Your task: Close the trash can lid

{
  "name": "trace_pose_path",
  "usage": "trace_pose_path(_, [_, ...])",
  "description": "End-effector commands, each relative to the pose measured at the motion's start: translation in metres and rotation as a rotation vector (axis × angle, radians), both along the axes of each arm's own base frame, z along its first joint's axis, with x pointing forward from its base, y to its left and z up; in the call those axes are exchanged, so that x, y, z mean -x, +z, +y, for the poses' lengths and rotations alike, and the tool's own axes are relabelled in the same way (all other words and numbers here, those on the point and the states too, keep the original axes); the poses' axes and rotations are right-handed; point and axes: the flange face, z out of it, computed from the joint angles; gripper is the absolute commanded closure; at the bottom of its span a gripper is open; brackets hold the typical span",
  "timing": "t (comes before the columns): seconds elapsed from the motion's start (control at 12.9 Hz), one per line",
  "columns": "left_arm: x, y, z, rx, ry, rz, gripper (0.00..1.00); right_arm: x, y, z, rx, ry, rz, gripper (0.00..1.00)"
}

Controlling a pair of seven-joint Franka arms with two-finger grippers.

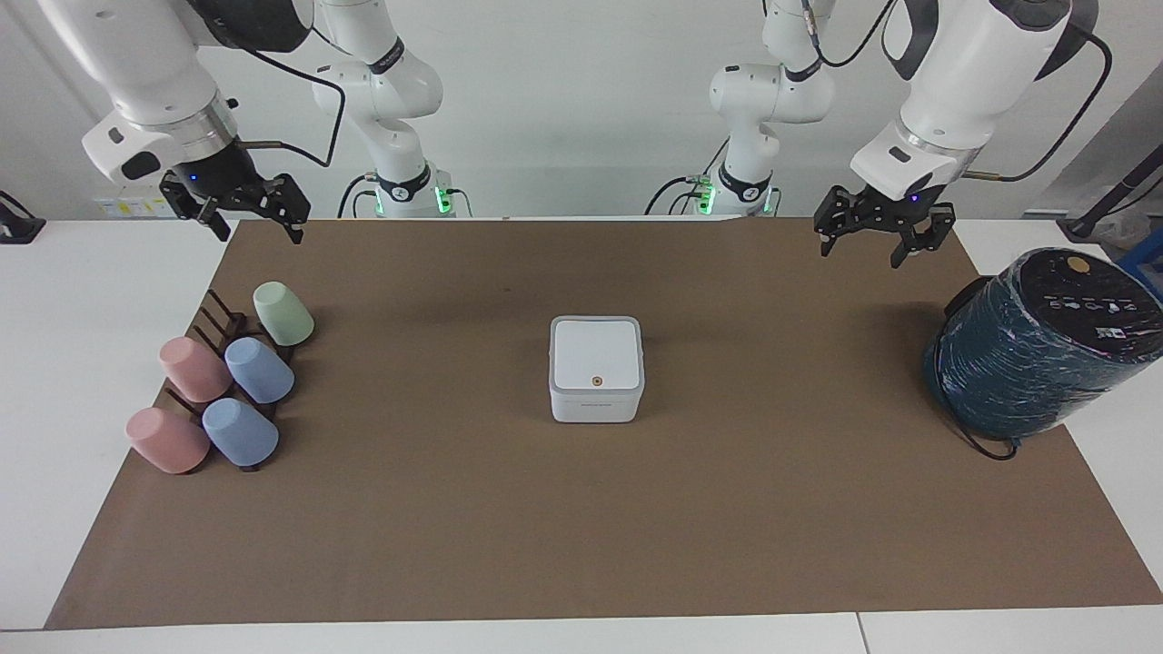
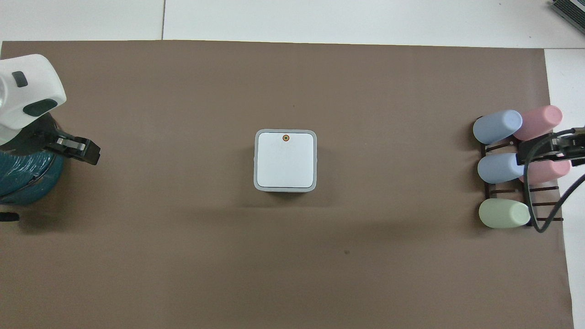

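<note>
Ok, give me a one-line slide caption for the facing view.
White trash can mid-mat with its lid flat on top; left claw and right claw raised, both open.

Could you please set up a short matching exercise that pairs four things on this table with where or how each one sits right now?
Column one:
1. lid
2. green cup
3. teal cylinder
4. left pincer

Column two:
A. raised and open, over the mat near the teal cylinder
B. lying flat and shut on the trash can, orange dot up
C. at the left arm's end of the table, partly off the mat
D. on the dark rack at the right arm's end, nearest the robots of the five cups

Pairs: 1-B, 2-D, 3-C, 4-A
</note>
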Motion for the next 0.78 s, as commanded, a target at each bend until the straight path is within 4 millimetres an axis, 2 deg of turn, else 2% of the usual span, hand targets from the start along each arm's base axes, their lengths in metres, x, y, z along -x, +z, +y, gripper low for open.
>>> trace_pose_path(0.0, [0.0012, -0.0011, 0.0006, -0.002, 0.007, -0.033, 0.00, 0.0042, 0.0040, -0.0009, -0.003, 0.018, -0.008, 0.00])
trace_pose_path(0.16, [-0.0019, -0.0008, -0.0017, 0.003, 0.089, -0.058, 0.00, 0.0042, 0.0040, -0.0009, -0.003, 0.018, -0.008, 0.00])
trace_pose_path(0.7, [-0.0042, -0.0004, -0.0040, 0.007, 0.090, -0.076, 0.00, 0.0042, 0.0040, -0.0009, -0.003, 0.018, -0.008, 0.00])
